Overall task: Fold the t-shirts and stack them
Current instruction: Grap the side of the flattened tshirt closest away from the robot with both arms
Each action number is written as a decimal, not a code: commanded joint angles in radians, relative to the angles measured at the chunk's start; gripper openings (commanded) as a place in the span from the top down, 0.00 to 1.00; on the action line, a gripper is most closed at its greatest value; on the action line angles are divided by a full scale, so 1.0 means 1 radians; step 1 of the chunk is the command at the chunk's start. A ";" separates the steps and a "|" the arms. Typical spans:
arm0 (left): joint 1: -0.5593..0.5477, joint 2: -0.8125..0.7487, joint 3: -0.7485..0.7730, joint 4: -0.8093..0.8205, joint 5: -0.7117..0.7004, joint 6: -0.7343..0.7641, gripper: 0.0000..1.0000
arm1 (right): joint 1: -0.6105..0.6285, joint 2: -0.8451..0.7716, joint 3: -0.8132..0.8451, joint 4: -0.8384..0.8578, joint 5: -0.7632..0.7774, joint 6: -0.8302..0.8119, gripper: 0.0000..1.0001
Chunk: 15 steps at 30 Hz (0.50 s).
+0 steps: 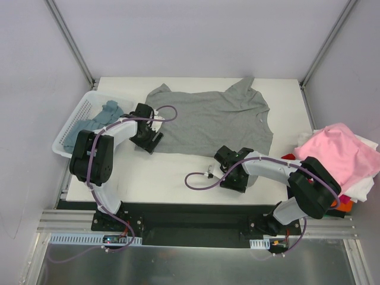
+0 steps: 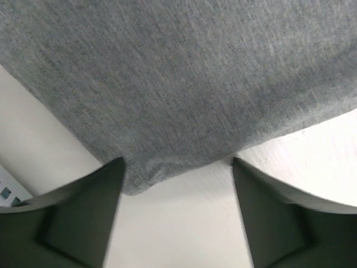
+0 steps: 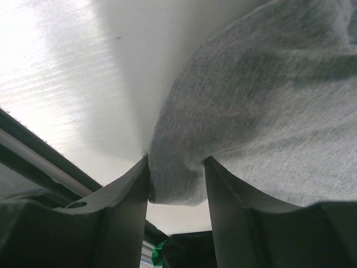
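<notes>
Grey cloth comes first: our right claw (image 3: 177,164) pinches a bunched hem fold of the grey t-shirt (image 3: 268,100), jaws half closed; our left claw (image 2: 177,164) stands wide around its corner, gripping nothing. Beyond, it lies spread on the white table (image 1: 178,184). Farther left a blue t-shirt (image 1: 107,113) sits in the basket (image 1: 65,139); at right, a pink t-shirt (image 1: 341,154) heap.

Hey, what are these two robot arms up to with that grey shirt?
A grey t-shirt lies spread on the table. The right gripper pinches its near hem; the left gripper sits open around its near left corner, not yet gripping. A blue-teal shirt lies in the white basket at left, and a pink-topped pile waits at right.
</notes>
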 commanded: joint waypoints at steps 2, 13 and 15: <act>0.017 0.033 -0.003 -0.020 0.035 0.025 0.43 | -0.015 0.023 -0.019 0.026 0.015 -0.025 0.58; 0.037 0.045 0.000 -0.036 0.066 0.039 0.67 | -0.022 0.015 -0.007 -0.001 0.025 -0.031 0.63; 0.038 0.048 0.002 -0.040 0.068 0.041 0.76 | -0.022 0.011 -0.010 -0.004 0.023 -0.032 0.64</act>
